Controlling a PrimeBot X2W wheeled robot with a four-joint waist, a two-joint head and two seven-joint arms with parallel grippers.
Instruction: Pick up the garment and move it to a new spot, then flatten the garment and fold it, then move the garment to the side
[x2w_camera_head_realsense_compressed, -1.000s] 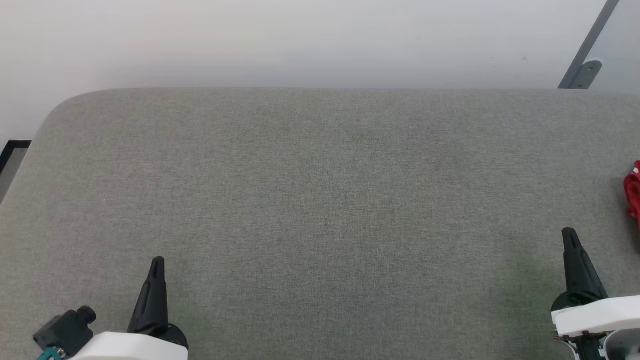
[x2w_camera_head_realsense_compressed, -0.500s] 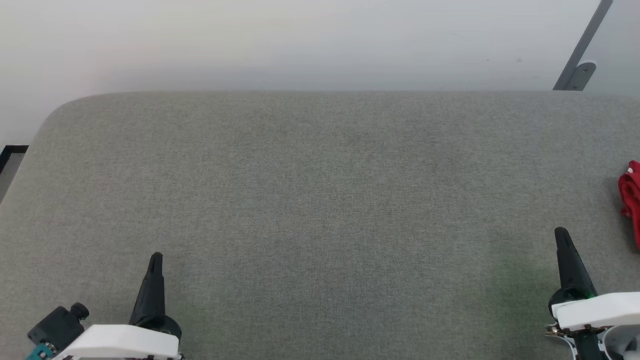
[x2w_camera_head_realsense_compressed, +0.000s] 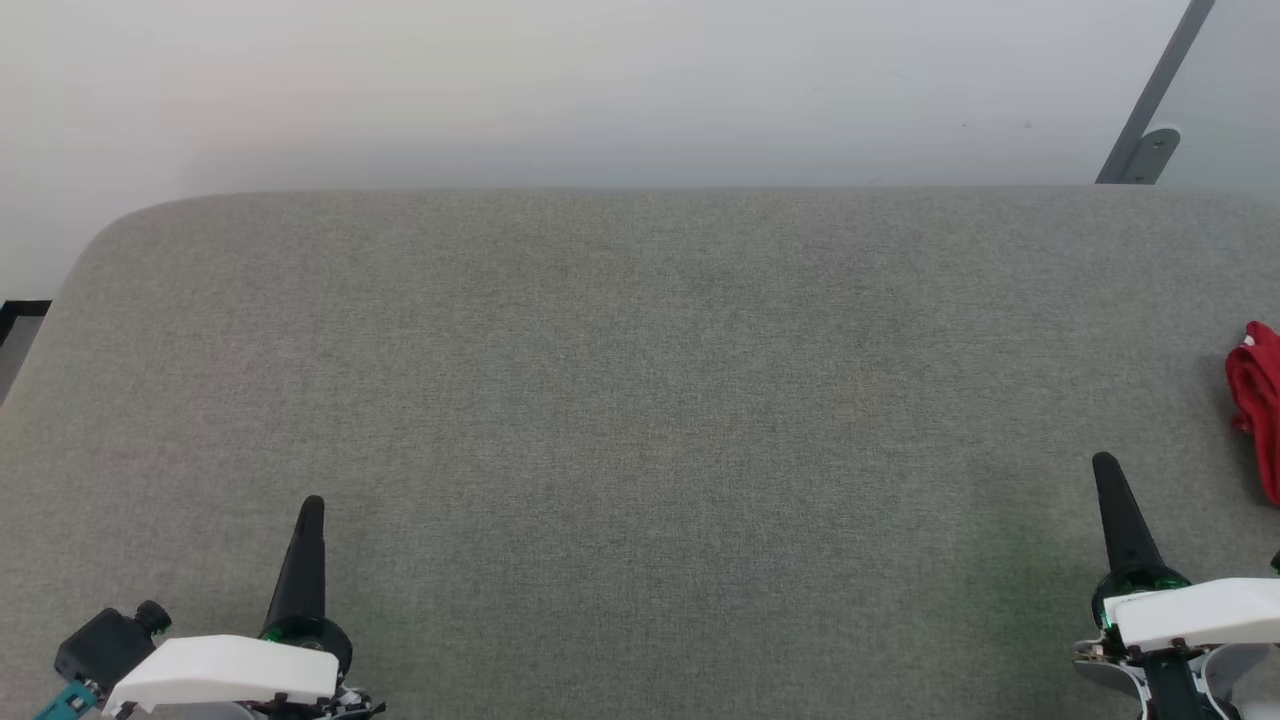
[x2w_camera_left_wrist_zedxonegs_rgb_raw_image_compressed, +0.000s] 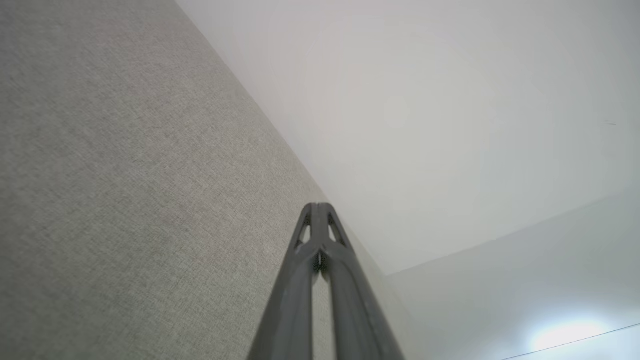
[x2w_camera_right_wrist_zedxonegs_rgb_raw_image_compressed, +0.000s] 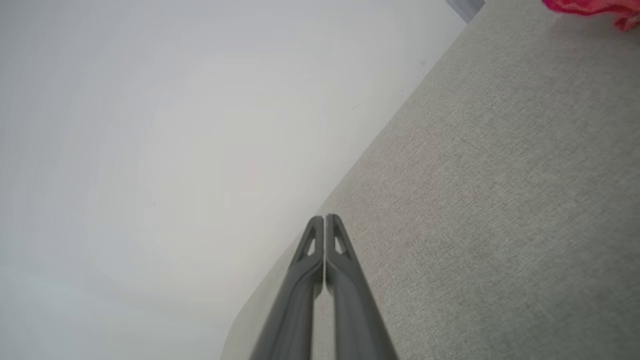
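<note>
A bunched red garment (x2w_camera_head_realsense_compressed: 1258, 405) pokes in at the right edge of the head view, lying on the grey fabric surface (x2w_camera_head_realsense_compressed: 640, 400); most of it is cut off by the frame. A red edge of the garment (x2w_camera_right_wrist_zedxonegs_rgb_raw_image_compressed: 595, 7) also appears at the top right of the right wrist view. My right gripper (x2w_camera_head_realsense_compressed: 1106, 468) hovers at the lower right, left of and nearer than the garment, apart from it. Its fingers (x2w_camera_right_wrist_zedxonegs_rgb_raw_image_compressed: 325, 220) are pressed together and hold nothing. My left gripper (x2w_camera_head_realsense_compressed: 311, 506) sits at the lower left, far from the garment, fingers (x2w_camera_left_wrist_zedxonegs_rgb_raw_image_compressed: 317, 207) closed and empty.
A white wall (x2w_camera_head_realsense_compressed: 600, 90) runs behind the surface's far edge. A grey metal bar with a bracket (x2w_camera_head_realsense_compressed: 1150, 130) leans at the top right. The surface's rounded far-left corner (x2w_camera_head_realsense_compressed: 110, 235) drops to a dark-edged floor strip (x2w_camera_head_realsense_compressed: 18, 315).
The whole head picture has drifted left and slightly down, so the camera turned right; a little more of the garment appears. Both grippers have turned a little and stay shut.
</note>
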